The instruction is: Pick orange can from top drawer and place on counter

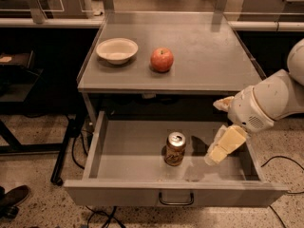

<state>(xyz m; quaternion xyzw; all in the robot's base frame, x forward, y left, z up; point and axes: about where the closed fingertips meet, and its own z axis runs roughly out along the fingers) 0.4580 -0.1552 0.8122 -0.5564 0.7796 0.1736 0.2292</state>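
Observation:
The orange can [175,148] stands upright in the middle of the open top drawer [123,167], silver top and pull tab facing up. My gripper [214,137] is at the right side of the drawer, just right of the can and apart from it. Its cream fingers [227,145] are spread, and the lower one reaches down into the drawer. The gripper is open and holds nothing. The counter [209,56] is the grey tabletop directly above the drawer.
A white bowl [117,50] and a red apple [162,59] sit on the left half of the counter. The drawer's wire handle [176,201] is on its front panel. Cables lie on the speckled floor, and a shoe [12,201] shows at bottom left.

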